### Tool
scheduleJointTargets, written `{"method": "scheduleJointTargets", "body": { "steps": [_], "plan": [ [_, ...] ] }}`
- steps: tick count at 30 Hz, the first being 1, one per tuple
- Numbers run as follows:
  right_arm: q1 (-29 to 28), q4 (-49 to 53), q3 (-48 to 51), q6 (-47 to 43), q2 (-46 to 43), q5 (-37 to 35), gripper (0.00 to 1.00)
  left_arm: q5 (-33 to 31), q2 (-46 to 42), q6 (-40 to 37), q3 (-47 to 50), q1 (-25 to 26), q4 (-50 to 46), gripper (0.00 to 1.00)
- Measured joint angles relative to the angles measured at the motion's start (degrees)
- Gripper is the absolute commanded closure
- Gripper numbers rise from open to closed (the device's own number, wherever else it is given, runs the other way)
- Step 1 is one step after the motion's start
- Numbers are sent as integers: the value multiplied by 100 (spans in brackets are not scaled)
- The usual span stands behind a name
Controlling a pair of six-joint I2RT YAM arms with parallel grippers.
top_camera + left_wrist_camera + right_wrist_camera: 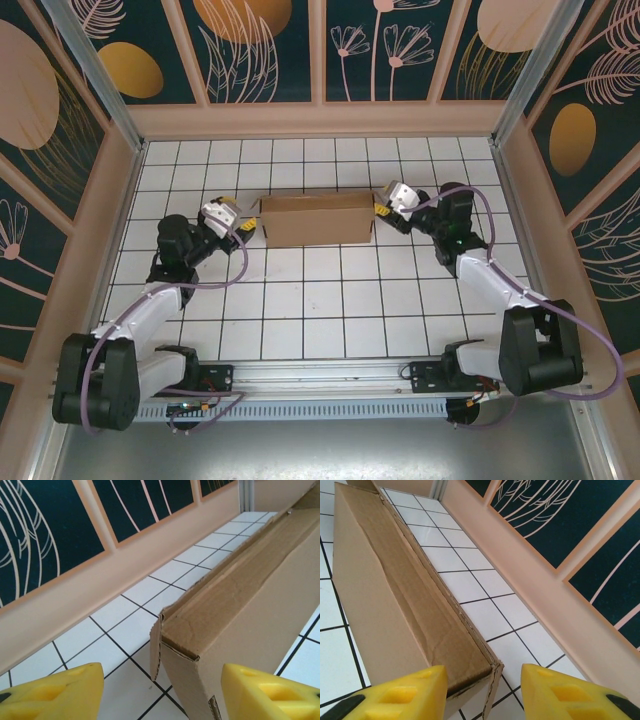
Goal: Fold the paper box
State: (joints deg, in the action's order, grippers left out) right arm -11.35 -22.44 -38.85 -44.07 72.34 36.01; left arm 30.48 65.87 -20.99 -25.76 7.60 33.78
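The paper box [316, 220] is a long brown cardboard shape lying across the tiled floor, with an arm at each short end. My left gripper [245, 228] sits at its left end. In the left wrist view the box [250, 605] has its end corner and a loose side flap between the yellow fingertips [55, 695], and the gripper [162, 695] is open, clear of the card. My right gripper [382, 211] is at the right end. In the right wrist view the box [395, 590] has its end corner between the spread fingers of the open gripper [482, 695].
Pink walls with dark patterned panels [320, 120] close in the white tiled floor [320, 300] on three sides. The back wall runs close behind the box. A metal rail [320, 375] carries both arm bases at the near edge.
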Motion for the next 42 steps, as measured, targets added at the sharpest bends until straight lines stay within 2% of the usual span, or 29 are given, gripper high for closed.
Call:
{"method": "scheduleJointTargets", "body": {
  "steps": [5,15,23,28,35,39,42],
  "plan": [
    [39,-164,15,2,28,-11,59,74,247,-76,-133,0,72,39],
    [44,-129,-28,-22,501,-90,62,55,662,-192,-470,0,74,53],
    [46,-70,-369,-24,730,-168,73,61,863,-203,-684,0,72,61],
    [44,-35,-404,-24,852,-210,80,81,1043,-234,-807,0,48,69],
    [44,-4,-431,-15,960,-210,86,131,1108,-282,-883,0,-63,71],
    [44,13,-501,24,1047,-210,93,208,1178,-286,-966,0,-142,78],
    [44,44,-538,57,1056,-208,100,238,1231,-299,-1043,0,-210,91]
  ]
}}
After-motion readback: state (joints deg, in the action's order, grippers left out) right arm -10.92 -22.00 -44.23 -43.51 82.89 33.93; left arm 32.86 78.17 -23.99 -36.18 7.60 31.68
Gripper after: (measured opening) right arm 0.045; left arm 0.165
